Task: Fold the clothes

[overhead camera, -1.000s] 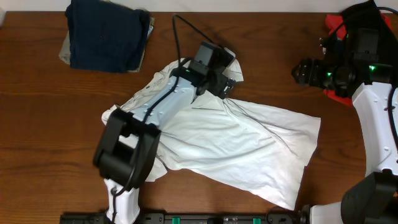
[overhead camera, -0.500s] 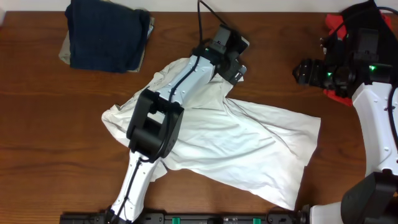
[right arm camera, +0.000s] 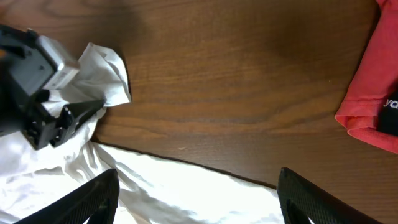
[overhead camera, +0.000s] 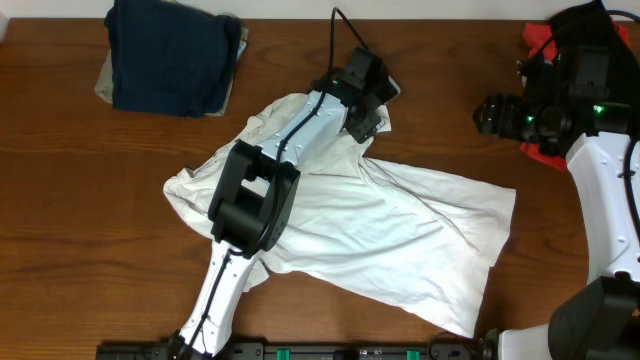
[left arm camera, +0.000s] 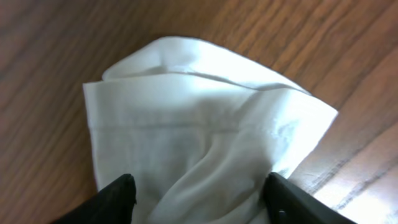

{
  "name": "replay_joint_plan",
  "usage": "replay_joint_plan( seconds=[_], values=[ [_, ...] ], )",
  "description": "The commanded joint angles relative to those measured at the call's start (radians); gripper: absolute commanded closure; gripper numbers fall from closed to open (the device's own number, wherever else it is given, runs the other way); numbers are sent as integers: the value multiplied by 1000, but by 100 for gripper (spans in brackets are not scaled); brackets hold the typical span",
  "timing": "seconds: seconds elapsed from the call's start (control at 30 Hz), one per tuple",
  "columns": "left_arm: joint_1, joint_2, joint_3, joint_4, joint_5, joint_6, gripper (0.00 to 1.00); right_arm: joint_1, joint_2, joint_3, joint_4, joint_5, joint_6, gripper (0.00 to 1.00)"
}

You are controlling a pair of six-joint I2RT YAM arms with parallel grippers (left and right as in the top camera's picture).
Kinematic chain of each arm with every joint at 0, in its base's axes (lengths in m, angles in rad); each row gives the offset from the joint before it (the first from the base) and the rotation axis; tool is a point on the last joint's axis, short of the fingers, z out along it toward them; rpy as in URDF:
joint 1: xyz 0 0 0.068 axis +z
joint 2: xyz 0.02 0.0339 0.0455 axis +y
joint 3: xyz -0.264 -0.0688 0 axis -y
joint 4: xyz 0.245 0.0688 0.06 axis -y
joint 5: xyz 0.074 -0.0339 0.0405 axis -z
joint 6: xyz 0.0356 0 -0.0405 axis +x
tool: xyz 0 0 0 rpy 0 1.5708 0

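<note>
Straddling the white T-shirt sleeve [left arm camera: 205, 118], the left gripper [left arm camera: 199, 183] is seen with jaws apart. The right gripper [right arm camera: 198, 177] is held spread, empty.

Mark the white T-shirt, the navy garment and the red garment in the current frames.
white T-shirt [overhead camera: 400, 225]: overhead view, middle of the body panel.
navy garment [overhead camera: 165, 55]: overhead view, centre of its top surface.
red garment [right arm camera: 367, 93]: right wrist view, the part near its left edge.
</note>
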State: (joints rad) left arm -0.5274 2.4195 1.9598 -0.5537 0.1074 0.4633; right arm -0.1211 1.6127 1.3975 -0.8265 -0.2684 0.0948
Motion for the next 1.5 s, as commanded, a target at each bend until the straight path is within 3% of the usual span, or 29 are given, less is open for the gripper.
replay_joint_plan(
  seconds=[0.0,0.13,0.33,0.5,0.67,0.9,0.93,0.97,1.0,1.03,1.2,1.47],
  values=[
    [-5,27,24,9,-10,28,40,-3,-3,-5,0,10,1,21],
    [-9,44,24,18,-11,34,52,-3,-3,-5,-1,10,1,20],
    [-6,30,28,41,-63,1,94,-3,-3,-5,0,11,1,20],
    [14,-16,67,92,-204,-109,94,-3,-3,-5,1,11,1,21],
    [68,-43,142,151,-206,-180,94,-3,-2,-5,0,10,1,21],
    [174,-42,158,370,-205,-317,94,-2,-2,-5,5,11,1,21],
    [186,-42,158,392,-205,-327,92,-2,-2,-6,10,11,1,21],
    [196,-42,158,408,-205,-338,68,-2,-2,-6,17,10,2,21],
    [205,-43,159,424,-205,-343,27,-2,-2,-6,26,10,2,21],
    [212,-48,159,429,-205,-343,1,-2,-2,-6,31,10,2,21],
    [220,-141,159,297,-206,-342,2,13,-2,-6,29,2,-19,22],
    [233,-457,159,-198,-227,-342,2,119,21,-6,-5,117,-44,23]
  ],
)
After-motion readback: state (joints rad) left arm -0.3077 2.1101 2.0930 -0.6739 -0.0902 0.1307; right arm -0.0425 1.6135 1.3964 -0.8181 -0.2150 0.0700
